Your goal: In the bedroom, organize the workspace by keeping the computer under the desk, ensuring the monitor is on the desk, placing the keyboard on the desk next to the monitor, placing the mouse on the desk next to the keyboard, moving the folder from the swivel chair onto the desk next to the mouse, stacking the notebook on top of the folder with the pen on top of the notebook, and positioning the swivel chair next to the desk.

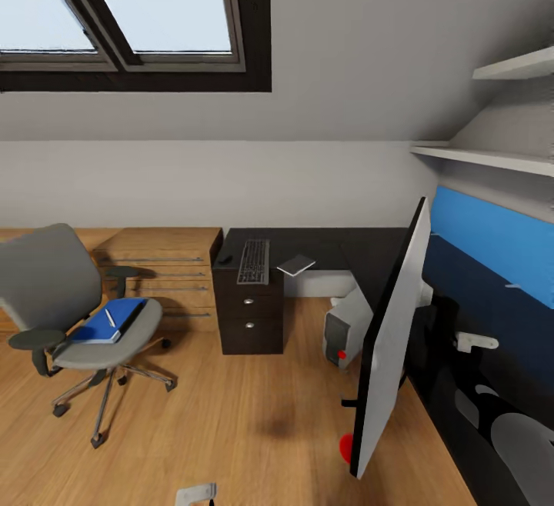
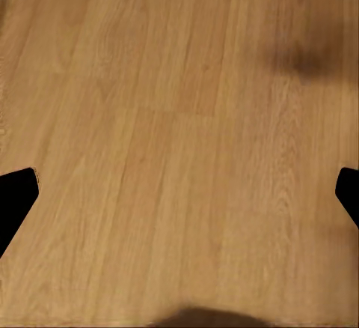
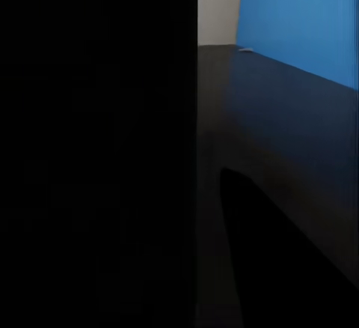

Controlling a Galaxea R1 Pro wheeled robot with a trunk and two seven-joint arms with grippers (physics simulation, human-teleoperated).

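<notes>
The monitor hangs tilted, edge-on, past the front edge of the black desk. My right gripper is behind it and seems shut on it, fingers hidden. On the desk lie the keyboard, the mouse to its left and the notebook to its right. The computer stands under the desk. The swivel chair at the left carries the blue folder with the pen on it. My left gripper is open above bare floor.
A light wooden drawer chest stands between the chair and the desk's dark drawer unit. A blue wall panel and white shelves line the right wall. Wooden floor stretches between chair and desk.
</notes>
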